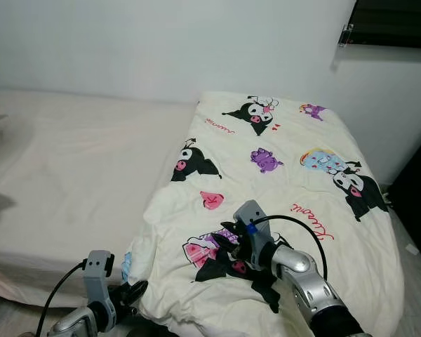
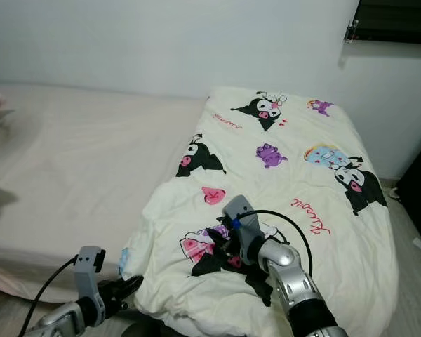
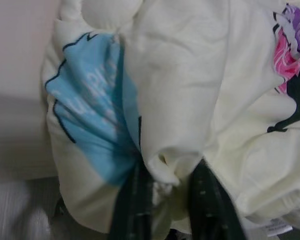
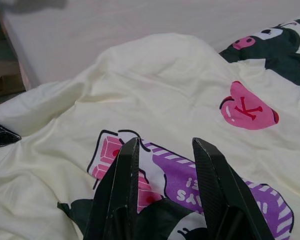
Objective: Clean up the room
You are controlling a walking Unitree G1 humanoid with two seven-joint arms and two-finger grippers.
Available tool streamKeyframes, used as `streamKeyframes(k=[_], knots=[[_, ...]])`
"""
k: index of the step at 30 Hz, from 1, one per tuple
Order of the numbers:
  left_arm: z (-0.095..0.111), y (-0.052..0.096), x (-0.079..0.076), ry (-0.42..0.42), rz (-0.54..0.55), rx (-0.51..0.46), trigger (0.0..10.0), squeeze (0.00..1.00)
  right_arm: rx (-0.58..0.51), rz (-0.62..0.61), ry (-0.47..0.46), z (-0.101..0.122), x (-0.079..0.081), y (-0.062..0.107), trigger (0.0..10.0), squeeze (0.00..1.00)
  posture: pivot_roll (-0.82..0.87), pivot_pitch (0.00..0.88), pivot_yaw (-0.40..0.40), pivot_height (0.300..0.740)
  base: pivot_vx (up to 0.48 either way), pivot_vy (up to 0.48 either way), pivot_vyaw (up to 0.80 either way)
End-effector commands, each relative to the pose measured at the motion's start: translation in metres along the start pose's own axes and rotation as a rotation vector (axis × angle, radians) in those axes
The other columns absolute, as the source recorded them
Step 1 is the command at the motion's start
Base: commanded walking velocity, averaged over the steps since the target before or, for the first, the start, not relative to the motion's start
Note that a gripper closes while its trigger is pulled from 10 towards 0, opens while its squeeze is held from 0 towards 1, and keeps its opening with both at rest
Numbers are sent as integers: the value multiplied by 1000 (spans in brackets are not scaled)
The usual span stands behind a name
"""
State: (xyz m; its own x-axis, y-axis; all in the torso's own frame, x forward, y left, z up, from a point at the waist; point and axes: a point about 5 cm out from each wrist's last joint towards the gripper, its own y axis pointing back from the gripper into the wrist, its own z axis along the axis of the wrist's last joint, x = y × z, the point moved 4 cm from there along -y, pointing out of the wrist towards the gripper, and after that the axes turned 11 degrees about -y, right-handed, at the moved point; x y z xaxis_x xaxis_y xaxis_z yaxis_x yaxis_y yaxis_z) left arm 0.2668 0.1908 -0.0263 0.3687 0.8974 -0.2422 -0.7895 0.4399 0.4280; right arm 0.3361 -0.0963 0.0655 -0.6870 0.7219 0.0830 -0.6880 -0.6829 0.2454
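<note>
Left wrist view — left end effector pinches the quilt edge.

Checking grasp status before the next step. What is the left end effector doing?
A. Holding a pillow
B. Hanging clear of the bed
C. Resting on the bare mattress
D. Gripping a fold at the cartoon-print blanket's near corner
D: in the left wrist view the left end effector has a bunched fold of the blanket pinched between its black fingers.

Cream cartoon-print blanket lies rumpled over the bed's right half.
</note>
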Motion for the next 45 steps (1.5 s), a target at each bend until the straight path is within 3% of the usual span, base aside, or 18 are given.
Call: streamKeyframes(k=[1,9,11,13,17,19,20,23,24,25,27,28,29,30,34,35,37,45], knots=[[-7,7,4,-32,-10,42,0,0,-11,10,-3,2,0,1,10000,0,16,41,-51,615,0,0,0],[-12,18,11,-108,-35,101,0,0,-22,55,-12,5,6,1,10000,0,19,34,-45,615,0,0,0],[-19,25,10,-130,-81,157,0,0,-20,73,-14,4,9,1,10000,0,16,24,-37,615,0,0,0],[-37,40,5,-170,-196,299,0,0,-16,96,-13,3,12,2,10000,0,16,21,-37,615,0,0,0],[-37,40,5,-170,-196,299,0,0,-16,96,-13,3,12,2,10000,0,16,21,-37,615,0,0,0],[-41,44,3,-177,-223,334,0,0,-15,100,-13,3,13,2,10000,0,16,21,-37,615,0,0,0],[-57,56,-2,-169,-291,443,0,0,-12,101,-6,2,13,3,10000,0,19,18,-37,615,0,0,0],[-57,56,-2,-169,-291,443,0,0,-12,101,-6,2,13,3,10000,0,19,18,-37,615,0,0,0],[-68,65,-5,-161,-334,519,0,0,-11,102,-1,3,12,3,10000,0,20,14,-32,615,0,0,0],[-71,65,2,-219,-283,537,353,0,-11,101,2,3,11,3,10000,0,23,13,-33,615,0,0,0],[-71,65,2,-219,-283,537,353,0,-11,101,2,3,11,3,10000,0,23,13,-33,615,0,0,0],[-69,60,8,-244,-225,502,10000,412,-11,100,3,3,11,3,10000,0,24,11,-36,615,0,0,0],[-69,60,8,-244,-225,502,10000,412,-11,100,3,3,11,3,10000,0,24,11,-36,615,0,0,0],[-62,52,12,-254,-171,442,10000,1000,-10,98,5,3,10,2,10000,0,24,11,-38,615,0,0,0],[-55,46,19,-273,-102,408,10000,1000,-7,100,6,3,10,2,10000,0,20,10,-36,615,0,0,0],[-55,50,26,-327,-73,439,10000,0,-9,102,6,4,11,3,10000,0,20,10,-36,615,0,0,0],[-54,52,28,-354,-66,451,10000,0,-10,104,6,4,11,3,10000,0,20,10,-36,615,0,0,0],[0,63,58,-379,108,220,10000,0,-99,89,-54,19,10,6,10000,0,11,0,-34,615,0,0,0]])
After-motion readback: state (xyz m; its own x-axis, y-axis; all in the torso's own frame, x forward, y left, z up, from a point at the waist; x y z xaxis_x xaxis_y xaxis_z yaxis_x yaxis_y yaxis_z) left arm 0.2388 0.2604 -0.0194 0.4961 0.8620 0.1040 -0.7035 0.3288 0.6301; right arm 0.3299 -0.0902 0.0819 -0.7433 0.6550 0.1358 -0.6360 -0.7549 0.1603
